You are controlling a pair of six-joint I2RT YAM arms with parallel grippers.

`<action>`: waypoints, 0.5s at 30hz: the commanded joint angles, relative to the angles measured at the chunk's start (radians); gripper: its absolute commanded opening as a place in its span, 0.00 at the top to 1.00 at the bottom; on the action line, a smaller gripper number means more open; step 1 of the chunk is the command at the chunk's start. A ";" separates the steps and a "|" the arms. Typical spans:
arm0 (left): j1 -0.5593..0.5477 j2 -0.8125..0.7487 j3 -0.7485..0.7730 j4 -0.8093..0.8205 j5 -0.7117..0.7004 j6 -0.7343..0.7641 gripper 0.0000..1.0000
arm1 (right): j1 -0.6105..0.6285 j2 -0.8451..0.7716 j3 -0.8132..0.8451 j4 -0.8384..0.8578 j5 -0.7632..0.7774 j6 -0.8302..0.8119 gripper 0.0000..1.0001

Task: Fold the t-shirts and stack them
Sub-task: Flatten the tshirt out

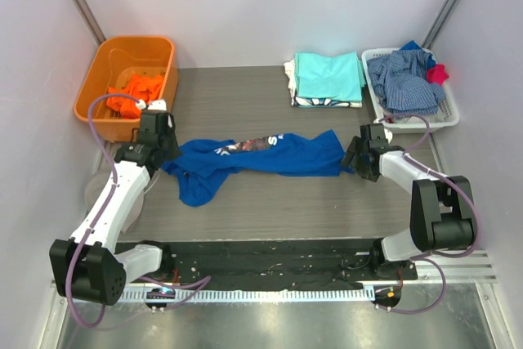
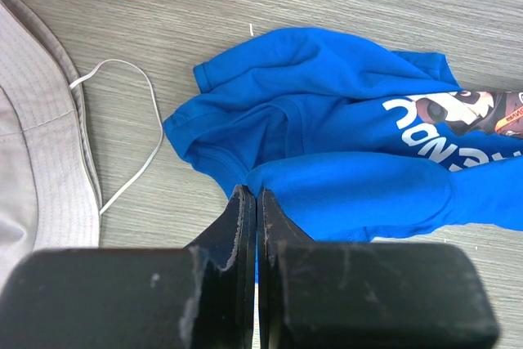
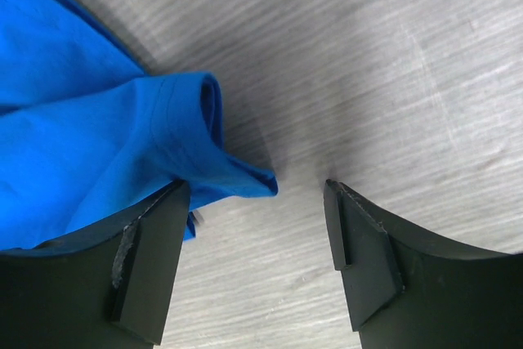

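Royal blue t-shirt (image 1: 253,157) lying drawn out sideways on counter (image 1: 270,210); left tool (image 2: 257,194) clenched on one end, seemingly anchoring it; right tool (image 3: 253,190) released, straddling opposite corner, likely for flattening before folding.

Orange plastic bin (image 1: 135,40): beyond the left jaws, slightly to their left. White plastic basket (image 1: 418,127): beyond the right jaws and to their right, holding a blue-and-white checked garment (image 1: 404,79) and a small red cloth (image 1: 438,73) at its far right corner. Grey stitched fabric (image 2: 33,120): left of the left jaws, with a loop of white cord (image 2: 160,140) between. Grey wood-grain tabletop (image 3: 409,79): beneath and between the right jaws.
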 commanded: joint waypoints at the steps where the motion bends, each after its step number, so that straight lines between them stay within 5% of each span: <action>1: 0.011 -0.032 0.010 0.009 0.011 0.014 1.00 | -0.007 0.022 0.033 0.045 0.001 -0.014 0.28; 11: 0.009 -0.041 -0.007 0.012 0.029 0.009 1.00 | -0.007 0.101 0.039 0.095 -0.003 -0.037 0.53; 14: 0.009 -0.043 -0.013 0.011 0.032 0.009 1.00 | -0.007 0.116 0.039 0.096 -0.006 -0.043 0.50; 15: 0.009 -0.044 -0.013 0.009 0.035 0.008 1.00 | -0.007 0.111 0.036 0.096 -0.008 -0.043 0.41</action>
